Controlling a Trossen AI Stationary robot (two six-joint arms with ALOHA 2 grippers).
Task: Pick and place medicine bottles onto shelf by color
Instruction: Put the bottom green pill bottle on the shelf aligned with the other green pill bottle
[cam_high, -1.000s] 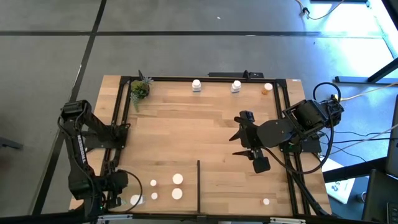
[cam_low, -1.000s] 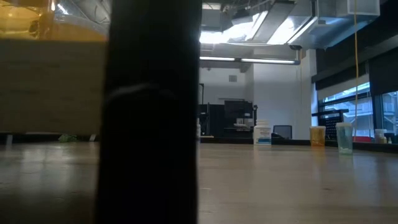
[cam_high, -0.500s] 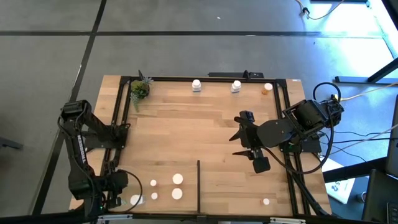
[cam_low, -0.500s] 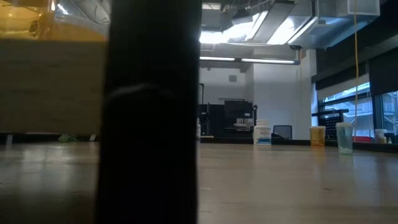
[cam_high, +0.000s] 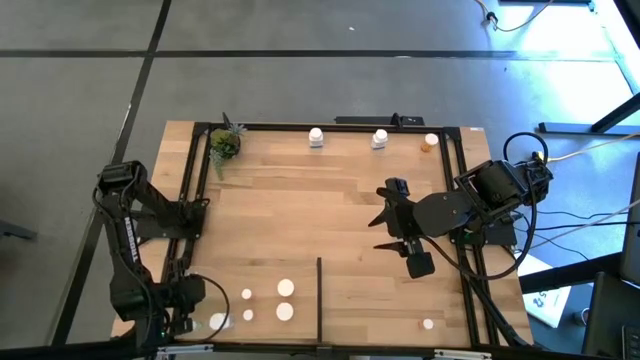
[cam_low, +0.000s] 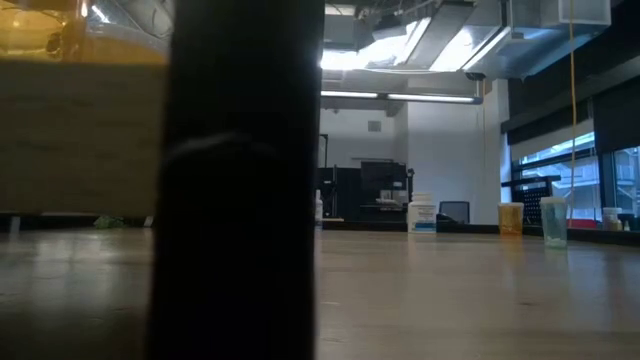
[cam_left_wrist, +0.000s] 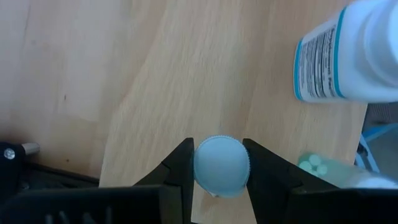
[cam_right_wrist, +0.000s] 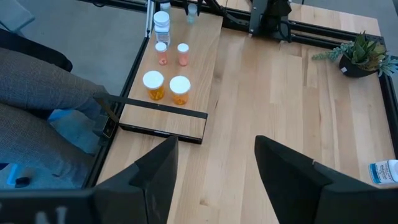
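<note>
I see a white-capped medicine bottle (cam_left_wrist: 221, 167) pinched between the fingers of my left hand (cam_left_wrist: 217, 168), closed on it at the shelf's (cam_high: 330, 200) seven o'clock corner. Several more bottles (cam_high: 286, 288) stand just beside it toward five o'clock. My right hand (cam_high: 383, 230) hangs spread wide and empty at three o'clock.

Around the black divider strip (cam_high: 319, 297) the room differs by side. Toward my left arm, white-capped bottles (cam_high: 285, 288) stand clustered near it. On its other side bare shelf (cam_high: 300, 200) planks run wide, with one small bottle (cam_high: 428, 324) well apart.
</note>
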